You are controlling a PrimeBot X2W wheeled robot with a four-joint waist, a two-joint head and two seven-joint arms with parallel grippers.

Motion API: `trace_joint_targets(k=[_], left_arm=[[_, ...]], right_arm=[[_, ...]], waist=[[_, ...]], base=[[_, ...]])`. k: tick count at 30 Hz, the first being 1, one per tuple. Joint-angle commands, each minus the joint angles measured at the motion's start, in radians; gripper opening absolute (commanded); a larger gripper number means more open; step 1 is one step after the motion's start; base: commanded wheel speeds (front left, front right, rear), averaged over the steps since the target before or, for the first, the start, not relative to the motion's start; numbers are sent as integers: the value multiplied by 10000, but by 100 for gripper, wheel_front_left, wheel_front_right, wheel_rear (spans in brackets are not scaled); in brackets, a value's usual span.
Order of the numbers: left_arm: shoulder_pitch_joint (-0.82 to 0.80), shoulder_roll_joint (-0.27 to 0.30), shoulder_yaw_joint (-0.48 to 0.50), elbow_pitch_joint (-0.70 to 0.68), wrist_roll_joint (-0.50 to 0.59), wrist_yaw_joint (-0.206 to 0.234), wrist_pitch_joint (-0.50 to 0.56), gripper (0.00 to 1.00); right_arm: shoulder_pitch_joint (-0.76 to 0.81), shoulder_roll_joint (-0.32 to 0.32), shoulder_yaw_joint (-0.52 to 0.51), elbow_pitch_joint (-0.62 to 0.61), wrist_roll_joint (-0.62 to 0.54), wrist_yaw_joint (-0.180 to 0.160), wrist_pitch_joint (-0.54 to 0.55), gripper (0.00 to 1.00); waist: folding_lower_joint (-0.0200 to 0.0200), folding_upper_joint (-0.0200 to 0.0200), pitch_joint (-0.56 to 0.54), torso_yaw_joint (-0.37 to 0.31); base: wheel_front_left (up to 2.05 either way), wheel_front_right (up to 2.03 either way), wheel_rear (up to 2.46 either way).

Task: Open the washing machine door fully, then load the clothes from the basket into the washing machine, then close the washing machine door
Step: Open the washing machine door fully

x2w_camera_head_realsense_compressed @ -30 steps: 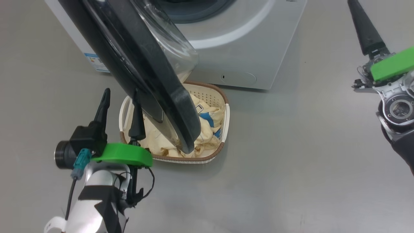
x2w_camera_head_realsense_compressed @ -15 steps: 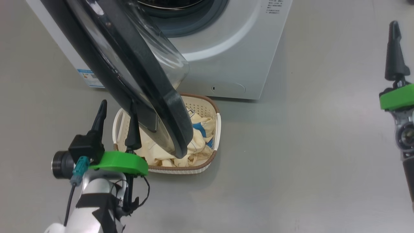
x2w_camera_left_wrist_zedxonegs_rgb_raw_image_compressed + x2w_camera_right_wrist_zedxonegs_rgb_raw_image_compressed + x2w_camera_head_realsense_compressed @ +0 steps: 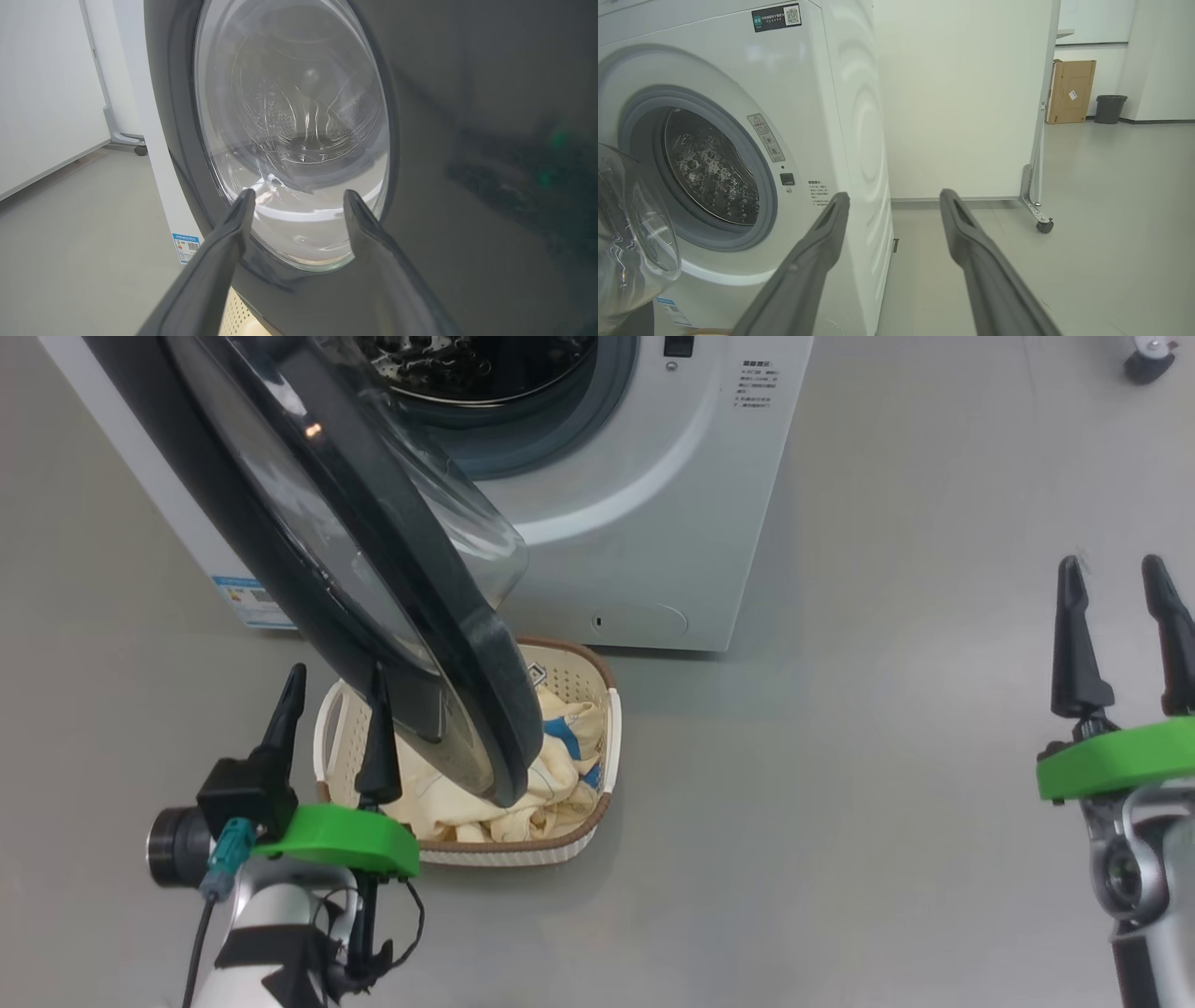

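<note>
Head view, washing machine (image 3: 653,523): a white front-loader stands on the grey floor (image 3: 840,803), its mouth uncovered.
Head view, washing machine door (image 3: 308,569): glossy black, swung out from the washing machine's front and hanging over the basket.
Head view, basket (image 3: 569,845): on the floor just in front of the washing machine, partly hidden by the door's lower edge.
Head view, clothes (image 3: 551,775): cream with blue patches, heaped inside the basket.
Head view, left claw (image 3: 336,670): spread open and empty, at the basket's left side.
Head view, right claw (image 3: 1111,562): spread open and empty, well off the washing machine's right side.
Left wrist view, washing machine door: its glass window lies straight ahead of the parted fingers (image 3: 219,242); contact cannot be told.
Left wrist view, blue sticker (image 3: 187,245): low on the washing machine's front corner.
Right wrist view, drum (image 3: 710,182): perforated steel, ringed by the grey gasket (image 3: 768,205) in the washing machine's mouth.
Right wrist view, cardboard box (image 3: 1069,91) and bin (image 3: 1110,108): far beyond the washing machine.
</note>
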State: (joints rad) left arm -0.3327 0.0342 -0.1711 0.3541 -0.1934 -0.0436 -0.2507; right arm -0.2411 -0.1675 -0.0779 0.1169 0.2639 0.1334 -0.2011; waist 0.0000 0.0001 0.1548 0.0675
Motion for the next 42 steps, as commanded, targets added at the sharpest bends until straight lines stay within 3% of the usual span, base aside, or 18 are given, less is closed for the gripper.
trace_joint_targets(k=[1, 18, 42], left_arm=[[-82, 164, 345, -292, 48, -7, -111, 100], [269, 161, 498, -360, 25, 5, -111, 100], [401, 160, 475, -458, -127, 106, -111, 100]], right_arm=[[208, 81, 4, -620, -380, -27, 155, 100], [2235, 897, -313, -1800, -1431, -27, 492, 100], [2454, 1129, -373, -1930, -1701, -27, 580, 100]], waist=[[0, -1, -77, -38], [0, -1, -324, -115], [0, -1, -320, -63]], base=[[0, 0, 0], [0, 0, 0], [0, 0, 0]])
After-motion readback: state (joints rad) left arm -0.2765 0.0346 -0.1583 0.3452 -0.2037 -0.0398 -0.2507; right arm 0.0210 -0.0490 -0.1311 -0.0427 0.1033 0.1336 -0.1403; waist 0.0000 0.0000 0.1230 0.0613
